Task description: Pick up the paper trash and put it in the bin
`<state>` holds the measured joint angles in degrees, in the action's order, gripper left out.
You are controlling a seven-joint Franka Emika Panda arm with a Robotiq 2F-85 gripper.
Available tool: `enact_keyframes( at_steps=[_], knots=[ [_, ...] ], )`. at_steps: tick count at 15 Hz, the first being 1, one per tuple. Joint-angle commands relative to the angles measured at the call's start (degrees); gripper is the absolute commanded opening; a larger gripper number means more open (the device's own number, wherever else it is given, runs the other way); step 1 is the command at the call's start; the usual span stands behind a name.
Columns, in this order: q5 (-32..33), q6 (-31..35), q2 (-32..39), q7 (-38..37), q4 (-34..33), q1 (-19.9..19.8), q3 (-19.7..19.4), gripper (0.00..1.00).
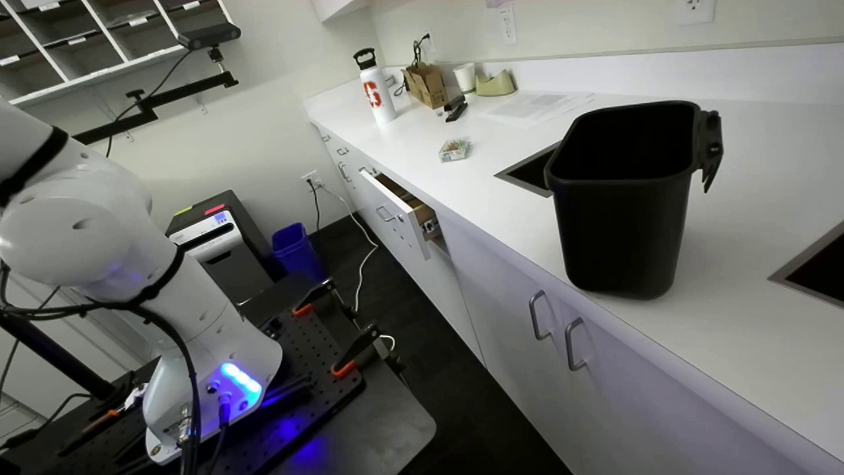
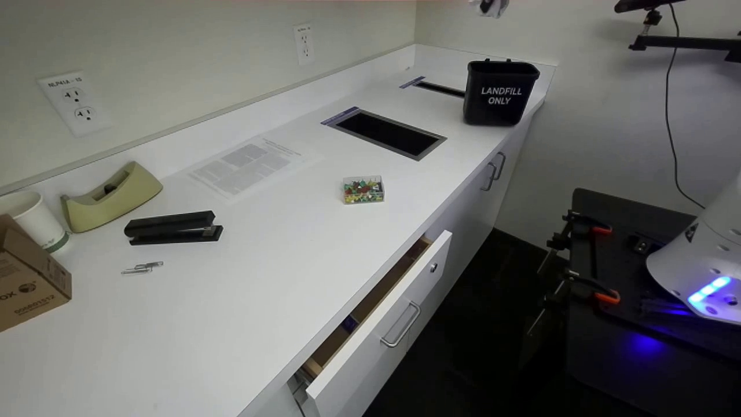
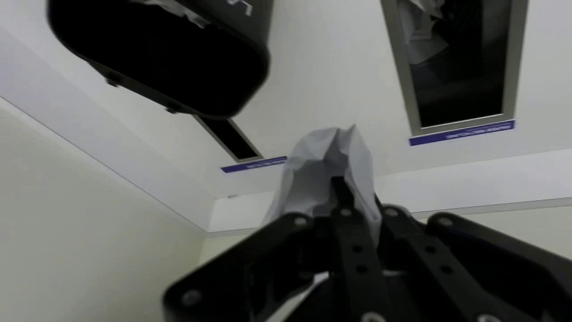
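Wrist view: black two-fingered gripper (image 3: 355, 192) at 6 o'clock, fingers clenched on thin crumpled white paper (image 3: 315, 165) that billows past the tips toward 11 o'clock. Tall tapered black plastic bin (image 3: 255, 24) with thick rim at 10 o'clock from the tips. Held paper is outside the bin, apart from its rim in this view. Something pale (image 3: 187, 12) shows within the bin's mouth; cannot tell what. Black rectangular metal-framed slot (image 3: 515, 67) between 1 and 2 o'clock, pale paper scraps (image 3: 422, 42) inside.

In an exterior view, bin upright on smooth white countertop (image 2: 272, 313), wall lettered LANDFILL ONLY; a bit of the held paper at 12 o'clock from it, cut by the view's top edge. From small clear plastic box of coloured pushpins (image 2: 363, 191): bin at 2 o'clock, black stapler (image 2: 173, 227) between 8 and 9, open white drawer (image 2: 370, 353) at 6. Curved yellow-green tape dispenser (image 2: 110, 207) at 10 o'clock from stapler.

White robot arm (image 1: 99, 224) in an exterior view, base lit blue; bin at 2 o'clock from base.
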<state>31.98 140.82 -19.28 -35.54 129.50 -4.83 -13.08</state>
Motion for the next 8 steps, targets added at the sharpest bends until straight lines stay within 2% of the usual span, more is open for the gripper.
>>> enact_keyframes(
  at_steps=[1, 3, 4, 6, 8],
  knots=[
    [-2.07, -2.62, -3.51, -2.44, 3.37, -10.07, 2.66, 0.02],
    [-1.00, -2.50, -2.24, -6.64, 3.82, -14.63, 4.09, 0.01],
    [-2.63, -0.98, -2.09, -1.16, 2.77, -13.49, 3.60, 0.05],
    [-2.33, -1.17, -1.90, -3.22, 3.52, -15.46, 3.98, 0.05],
    [-2.27, -1.19, -1.66, -3.92, 3.61, -15.52, 4.08, 0.05]
  ],
)
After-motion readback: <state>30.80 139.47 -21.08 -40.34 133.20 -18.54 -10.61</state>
